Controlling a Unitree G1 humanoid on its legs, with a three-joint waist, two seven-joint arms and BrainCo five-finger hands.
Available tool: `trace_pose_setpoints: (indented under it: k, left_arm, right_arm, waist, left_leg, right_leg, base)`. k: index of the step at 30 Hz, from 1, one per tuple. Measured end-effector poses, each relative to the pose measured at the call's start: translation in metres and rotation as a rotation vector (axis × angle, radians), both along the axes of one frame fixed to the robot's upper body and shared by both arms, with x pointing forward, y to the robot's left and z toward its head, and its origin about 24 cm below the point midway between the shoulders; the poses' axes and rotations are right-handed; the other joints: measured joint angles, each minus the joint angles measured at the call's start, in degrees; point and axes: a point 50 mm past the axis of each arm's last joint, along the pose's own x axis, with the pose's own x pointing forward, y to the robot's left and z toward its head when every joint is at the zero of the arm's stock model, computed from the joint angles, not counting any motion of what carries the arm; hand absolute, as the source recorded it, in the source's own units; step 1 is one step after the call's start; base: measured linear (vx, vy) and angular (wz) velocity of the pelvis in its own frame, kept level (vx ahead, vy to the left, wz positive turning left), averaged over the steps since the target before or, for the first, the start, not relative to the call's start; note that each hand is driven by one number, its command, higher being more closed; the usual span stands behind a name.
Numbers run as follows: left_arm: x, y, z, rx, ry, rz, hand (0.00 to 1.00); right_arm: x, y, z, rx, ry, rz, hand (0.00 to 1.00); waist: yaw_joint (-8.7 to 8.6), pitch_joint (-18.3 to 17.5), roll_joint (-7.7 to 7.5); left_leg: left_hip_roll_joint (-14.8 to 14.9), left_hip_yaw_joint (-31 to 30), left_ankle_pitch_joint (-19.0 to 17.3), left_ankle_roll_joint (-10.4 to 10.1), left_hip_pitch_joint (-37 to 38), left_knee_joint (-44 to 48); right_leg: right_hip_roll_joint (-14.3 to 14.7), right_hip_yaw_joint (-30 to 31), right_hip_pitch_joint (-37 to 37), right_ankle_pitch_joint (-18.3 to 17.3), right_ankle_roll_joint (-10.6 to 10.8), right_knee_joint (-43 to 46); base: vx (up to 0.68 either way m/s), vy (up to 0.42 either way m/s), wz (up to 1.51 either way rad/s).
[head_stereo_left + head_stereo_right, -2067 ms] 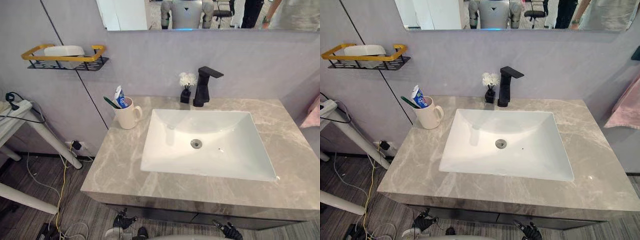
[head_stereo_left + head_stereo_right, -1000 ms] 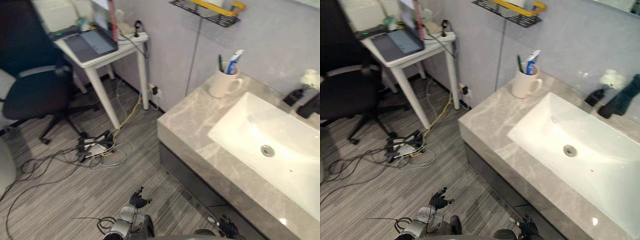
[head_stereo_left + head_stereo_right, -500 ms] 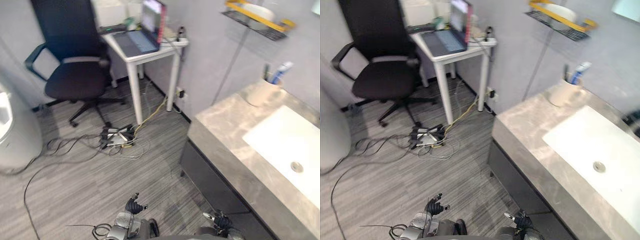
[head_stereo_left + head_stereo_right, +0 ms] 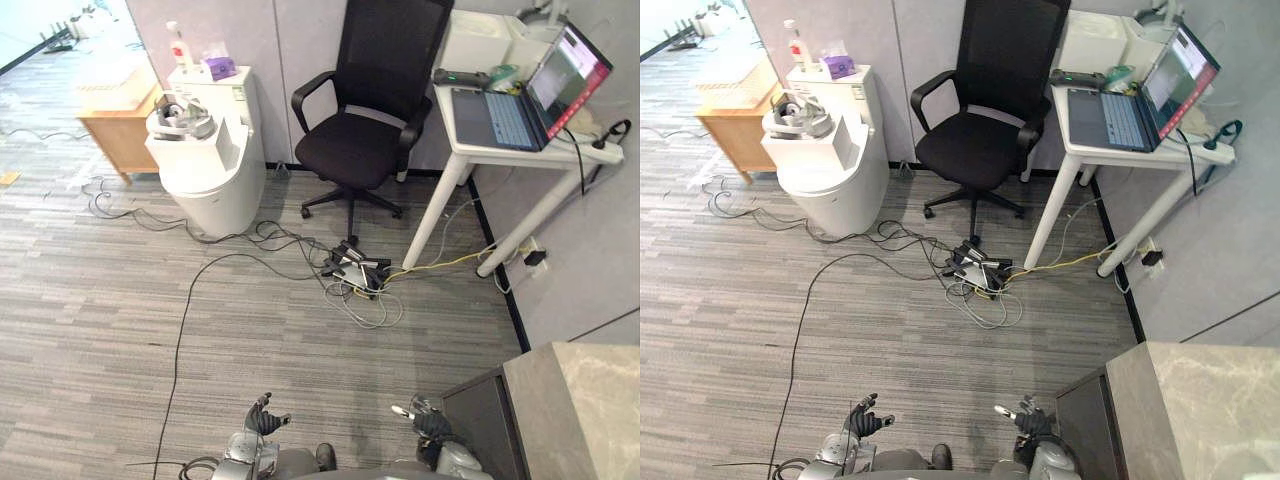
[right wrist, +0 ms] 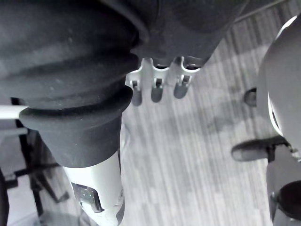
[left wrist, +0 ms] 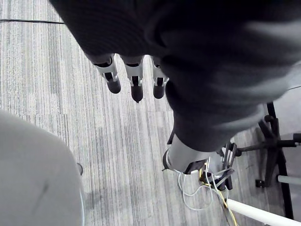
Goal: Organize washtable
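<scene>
Left hand (image 4: 262, 420) and right hand (image 4: 428, 422) hang low over striped grey floor (image 4: 120, 320), fingers loosely straight, both empty. Washtable (image 4: 585, 410): veined stone slab corner, just right of right hand. Farther: black mesh chair (image 4: 360, 140), white desk (image 4: 528, 150), laptop (image 4: 495, 115).

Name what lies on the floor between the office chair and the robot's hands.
In both eye views, a tangle of cables by the office chair; then bare floor down to the left hand and right hand.

The grey floor (image 4: 100, 300) bears an office chair (image 4: 360, 150), desk (image 4: 434, 210) and cables (image 4: 352, 275).
</scene>
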Motion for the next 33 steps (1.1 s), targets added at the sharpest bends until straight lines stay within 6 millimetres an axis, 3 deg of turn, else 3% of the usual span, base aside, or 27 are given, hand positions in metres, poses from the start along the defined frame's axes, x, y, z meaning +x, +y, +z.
trace_pose_setpoints:
  k: [1,2,3,4,5,7,10,11,13,16,17,18,19,20,21,22,24,25,26,28,29,30,31,33]
  left_arm:
    - [0.002,0.000,0.001,0.006,-0.003,-0.012,0.00]
    - [0.002,0.001,0.001,0.011,-0.002,-0.021,0.00]
    - [0.003,-0.003,0.000,0.003,-0.002,-0.023,0.00]
    - [-0.001,-0.006,-0.002,-0.008,0.013,-0.021,0.00]
    - [-0.001,-0.007,-0.001,-0.012,0.010,-0.022,0.00]
    - [-0.002,-0.005,-0.002,-0.009,0.012,-0.021,0.00]
    - [-0.003,-0.006,-0.002,-0.019,0.018,-0.027,0.00]
    - [-0.004,-0.005,-0.002,-0.017,0.022,-0.027,0.00]
    - [-0.008,-0.003,-0.004,-0.016,0.032,-0.025,0.00]
    - [-0.011,-0.006,-0.005,-0.023,0.043,-0.023,0.00]
    - [-0.011,-0.006,-0.005,-0.028,0.044,-0.013,0.00]
    - [-0.011,-0.007,-0.005,-0.035,0.044,0.002,0.00]
    - [-0.005,0.009,-0.002,-0.014,0.018,0.059,0.00]
    - [0.003,0.009,0.001,-0.019,-0.010,0.065,0.00]
    - [0.002,0.010,0.000,-0.021,-0.007,0.093,0.00]
    - [-0.001,0.016,0.001,-0.015,-0.006,0.126,0.00]
    - [0.003,0.012,0.003,-0.029,-0.026,0.131,0.00]
    - [0.003,0.003,0.002,-0.053,-0.029,0.132,0.00]
    - [0.003,0.001,0.003,-0.060,-0.033,0.132,0.00]
    - [0.006,-0.014,0.004,-0.099,-0.046,0.135,0.00]
    - [0.006,-0.021,0.003,-0.123,-0.045,0.142,0.00]
    - [0.006,-0.024,0.003,-0.132,-0.043,0.145,0.00]
    - [0.003,-0.030,0.002,-0.146,-0.035,0.144,0.00]
    - [0.003,-0.032,0.002,-0.153,-0.033,0.143,0.00]
  right_arm:
    - [0.000,0.000,0.000,0.000,0.001,-0.003,0.00]
    - [-0.002,-0.001,-0.001,-0.003,0.004,-0.007,0.00]
    - [0.001,-0.006,0.001,-0.019,-0.009,-0.005,0.00]
    - [0.005,-0.012,0.003,-0.036,-0.023,-0.004,0.00]
    - [0.004,-0.012,0.002,-0.036,-0.013,-0.002,0.00]
    - [0.002,-0.012,0.002,-0.036,-0.010,0.002,0.00]
    - [0.005,-0.016,0.003,-0.053,-0.015,0.019,0.00]
    - [0.005,-0.017,0.004,-0.058,-0.018,0.023,0.00]
    - [0.009,-0.017,0.005,-0.064,-0.032,0.030,0.00]
    - [0.014,-0.020,0.009,-0.075,-0.058,0.032,0.00]
    - [0.015,-0.025,0.010,-0.087,-0.065,0.031,0.00]
    - [0.016,-0.026,0.011,-0.090,-0.069,0.032,0.00]
    - [0.015,-0.015,0.010,-0.058,-0.067,0.020,0.00]
    - [0.013,-0.013,0.010,-0.045,-0.071,-0.002,0.00]
    - [0.012,-0.018,0.011,-0.052,-0.083,-0.021,0.00]
    - [0.011,-0.012,0.011,-0.042,-0.077,-0.004,0.00]
    - [0.010,-0.006,0.012,-0.029,-0.091,0.010,0.00]
    - [0.011,-0.001,0.012,-0.017,-0.096,0.011,0.00]
    - [0.011,0.001,0.012,-0.011,-0.098,0.009,0.00]
    - [0.017,-0.001,0.016,-0.008,-0.120,-0.004,0.00]
    - [0.018,-0.002,0.016,-0.010,-0.125,-0.005,0.00]
    - [0.018,-0.002,0.016,-0.007,-0.125,-0.005,0.00]
    - [0.019,0.001,0.017,-0.004,-0.132,0.005,0.00]
    - [0.021,0.001,0.019,-0.003,-0.142,0.005,0.00]
  waist:
    - [-0.31,-0.07,-0.73]
    - [-0.52,0.08,0.08]
    - [-1.04,0.61,0.99]
    - [-2.02,1.37,2.69]
    - [-1.71,1.23,2.88]
    - [-1.84,0.89,1.70]
    - [-2.41,0.93,1.71]
    - [-2.53,0.95,1.70]
    - [-3.15,1.10,2.17]
    - [-3.26,1.28,3.61]
    - [-3.27,1.49,4.20]
    - [-3.29,1.40,4.10]
    - [-2.90,2.29,-0.47]
    - [-2.91,2.28,0.39]
    - [-2.54,2.50,0.63]
    - [-1.17,2.13,-0.55]
    - [-1.52,2.02,-0.33]
    - [-1.35,1.79,-0.39]
    - [-1.52,1.31,-0.79]
    - [-1.02,0.79,1.97]
    - [-0.87,1.06,2.71]
    - [-0.98,1.17,3.06]
    - [-1.58,1.22,3.74]
    - [-1.76,1.10,3.84]
  left_leg:
    - [-0.62,2.63,0.84,-1.27,-0.43,-1.71]
    - [1.11,9.27,-1.48,-0.30,-0.32,-1.76]
    - [5.35,18.04,-4.52,2.39,-0.32,0.76]
    - [7.94,21.25,-6.35,3.35,-0.17,1.90]
    - [6.51,19.45,-5.52,4.39,0.99,0.61]
    - [3.40,17.05,-4.65,5.09,1.90,-2.79]
    - [-0.10,12.88,-4.18,5.27,2.95,-5.93]
    - [-0.46,11.96,-4.03,5.04,3.25,-6.13]
    - [-1.06,8.59,-3.65,4.64,4.75,-6.71]
    - [-0.98,4.36,-2.07,4.80,5.08,-8.07]
    - [-0.91,2.40,-1.51,3.97,5.26,-8.70]
    - [-0.61,1.35,-2.36,0.67,5.39,-8.93]
    - [0.09,3.03,-10.03,7.00,1.78,3.62]
    - [3.05,3.41,-12.19,11.42,0.72,8.18]
    - [5.11,1.23,-12.07,3.28,1.95,7.47]
    - [3.94,-1.26,-10.94,1.64,4.09,5.74]
    - [3.54,-4.98,-10.36,1.02,5.57,3.01]
    - [3.23,-7.00,-10.07,0.42,4.72,3.42]
    - [3.17,-6.99,-10.10,0.31,3.73,3.91]
    - [5.58,-5.57,-9.97,-1.92,1.34,4.94]
    - [7.66,0.27,-9.72,-3.87,0.47,6.05]
    - [8.93,4.20,-9.50,-4.22,0.70,6.26]
    - [11.87,13.05,-8.88,-5.09,2.03,4.82]
    - [12.44,17.41,-7.69,-4.49,2.80,3.82]
  right_leg:
    - [-1.38,-1.87,0.00,0.10,-0.01,-1.18]
    - [-1.49,-3.05,-0.02,0.08,0.06,-1.63]
    - [-0.72,-4.27,-0.07,-0.05,0.25,-1.31]
    - [0.25,-5.76,1.01,-0.58,0.90,-0.89]
    - [-0.43,-6.50,1.76,-1.23,1.65,-0.69]
    - [-2.47,-7.35,1.13,-3.61,2.88,2.24]
    - [-7.29,-5.87,-6.06,-5.23,4.28,19.34]
    - [-7.43,-4.14,-7.45,-5.47,4.06,22.49]
    - [-5.90,1.59,-10.73,-6.21,4.36,26.11]
    - [-2.37,6.91,-15.94,-6.33,4.38,22.41]
    - [-0.58,8.98,-17.55,-6.17,4.47,20.81]
    - [0.67,10.87,-18.38,-5.88,4.30,19.41]
    - [-3.10,15.40,-19.82,-4.55,4.94,16.51]
    - [-4.22,16.30,-20.50,-3.97,7.42,16.29]
    - [-4.52,17.40,-20.19,-3.33,9.80,14.87]
    - [-5.28,17.98,-20.17,-2.83,8.42,13.92]
    - [-4.95,13.80,-19.20,-2.49,7.60,13.65]
    - [-4.43,11.32,-18.52,-0.11,4.50,11.15]
    - [-4.45,10.67,-18.01,3.28,3.00,9.60]
    - [-4.39,5.83,-17.23,4.98,2.63,7.50]
    - [-4.40,3.63,-15.72,5.02,2.51,5.97]
    - [-4.40,2.58,-14.71,4.94,2.37,5.59]
    - [-4.38,0.55,-12.69,4.81,2.15,5.55]
    - [-4.34,-0.82,-11.71,4.61,2.16,5.17]
  base:
    - [-0.12,-0.026,0.58]
    - [-0.10,-0.014,0.63]
    - [-0.04,-0.028,0.69]
    - [0.01,0.015,0.74]
    - [0.00,0.026,0.69]
    - [-0.03,0.060,0.70]
    - [-0.03,0.084,0.69]
    - [0.05,0.110,0.75]
    - [0.10,0.075,0.77]
    - [0.12,0.069,0.75]
    - [0.13,0.053,0.78]
    - [0.20,0.030,1.11]
    - [0.21,-0.038,1.19]
    - [0.24,-0.026,1.33]
    - [0.28,-0.123,0.77]
    - [0.29,-0.107,0.93]
    - [0.29,-0.192,1.10]
    - [0.23,-0.202,1.15]
    - [0.21,-0.210,1.47]
    - [0.24,-0.188,1.16]
    - [0.21,-0.144,0.73]
    - [0.18,-0.140,0.82]
    - [0.15,-0.098,0.62]
    - [0.12,-0.059,0.46]
